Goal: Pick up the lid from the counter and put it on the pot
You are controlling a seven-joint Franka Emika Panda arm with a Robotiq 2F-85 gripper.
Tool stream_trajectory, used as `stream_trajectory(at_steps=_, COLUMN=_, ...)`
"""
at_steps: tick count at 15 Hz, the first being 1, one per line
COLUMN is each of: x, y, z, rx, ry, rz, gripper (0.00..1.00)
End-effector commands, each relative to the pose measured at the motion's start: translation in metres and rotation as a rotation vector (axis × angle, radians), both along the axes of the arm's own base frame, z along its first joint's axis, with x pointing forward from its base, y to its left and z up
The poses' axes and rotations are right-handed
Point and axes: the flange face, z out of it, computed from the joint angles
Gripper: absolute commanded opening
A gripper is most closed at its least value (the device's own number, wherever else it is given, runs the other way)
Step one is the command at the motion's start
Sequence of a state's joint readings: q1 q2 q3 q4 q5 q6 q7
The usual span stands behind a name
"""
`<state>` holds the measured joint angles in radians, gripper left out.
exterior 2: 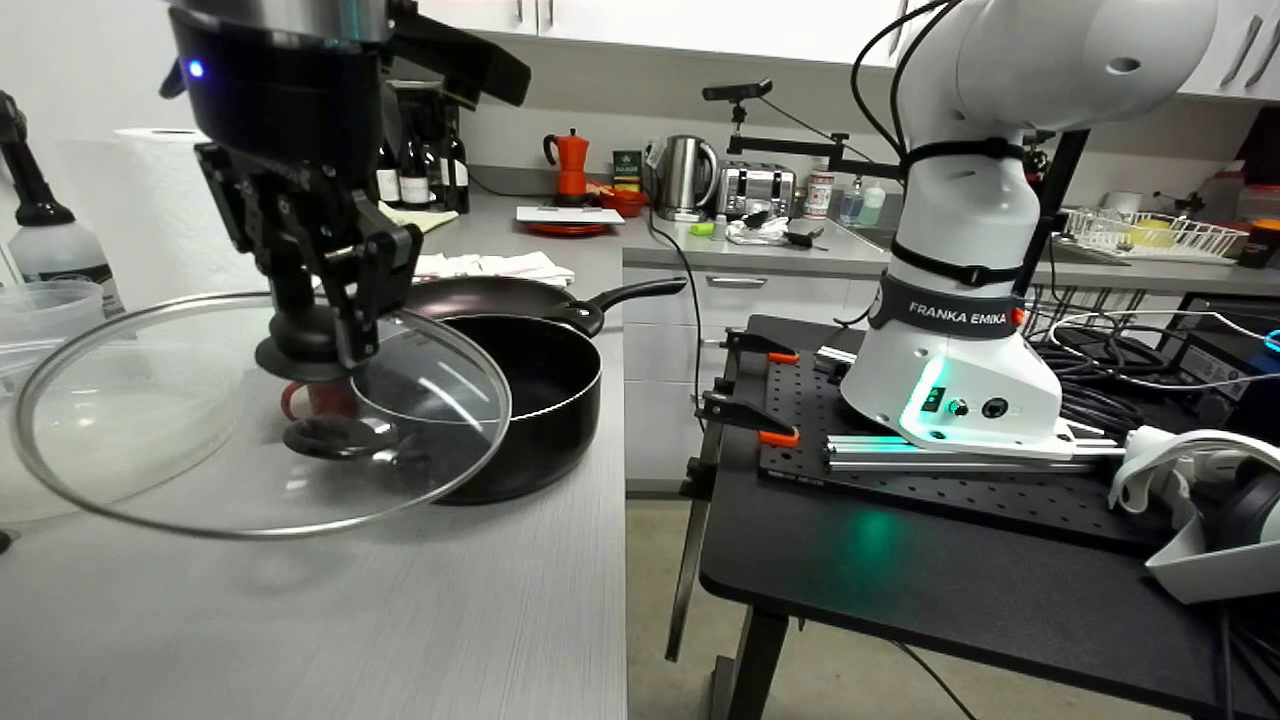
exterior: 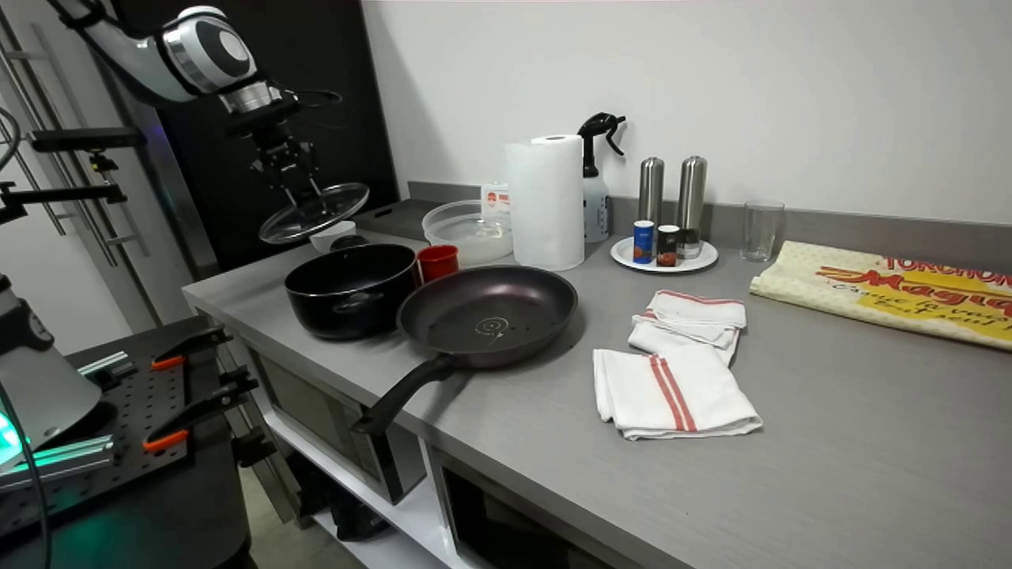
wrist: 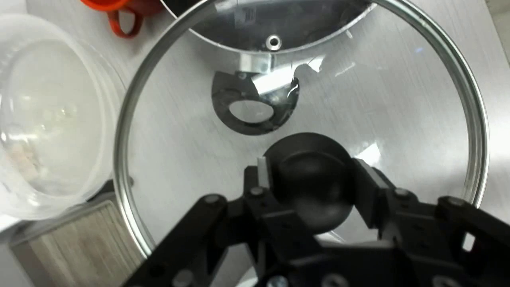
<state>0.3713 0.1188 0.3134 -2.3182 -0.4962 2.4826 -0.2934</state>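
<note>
Lifting looks done, so I'd call this the carry step. The black two-fingered robot tool [wrist: 314, 176] is clamped around the small dark round knob [wrist: 312, 189] of the see-through glass lid with a pale metal rim [wrist: 354, 111], a finger on either side, and the lid hangs clear of the long matte grey worktop [exterior: 830, 442]. It's not over the low, deep-sided black pot [exterior: 340, 312] yet: in an exterior view it's up, left and on the far side, tilted with its right edge higher. The wrist view has part of the pot and its looped black handle [wrist: 255, 127] showing through the glass, so not far to go, I reckon.

Next move imo: bring it nearer and to the right, level it, centre it on the pot, lower gently, then let go. I'd watch the neighbours too, since the wide shallow black frying pan [exterior: 490, 324] and the small red mug [exterior: 436, 265] sit just beside the pot on its right, and a crooked drop could leave the lid perched half off
</note>
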Motion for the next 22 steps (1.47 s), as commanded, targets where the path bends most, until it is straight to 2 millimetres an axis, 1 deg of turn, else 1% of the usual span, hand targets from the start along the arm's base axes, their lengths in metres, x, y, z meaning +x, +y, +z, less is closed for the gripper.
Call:
stream_trajectory(at_steps=1, x=0.013, y=-0.047, z=0.023, rx=-0.002, ry=-0.043, rz=-0.127, gripper=0.25)
stream_trajectory(at_steps=4, x=0.023, y=-0.082, z=0.022, rx=-0.007, ry=-0.040, rz=-0.211, gripper=0.25)
stream_trajectory(at_steps=7, x=0.027, y=-0.112, z=0.017, rx=-0.009, ry=-0.026, rz=-0.286, gripper=0.25)
stream_trajectory(at_steps=14, x=0.033, y=-0.166, z=0.005, rx=0.003, ry=0.024, rz=-0.432, gripper=0.25)
stream_trajectory(at_steps=18, x=0.035, y=-0.187, z=-0.003, rx=0.015, ry=0.054, rz=-0.498, gripper=0.25)
stream_trajectory(at_steps=22, x=0.034, y=-0.193, z=-0.011, rx=0.021, ry=0.086, rz=-0.533, gripper=0.25)
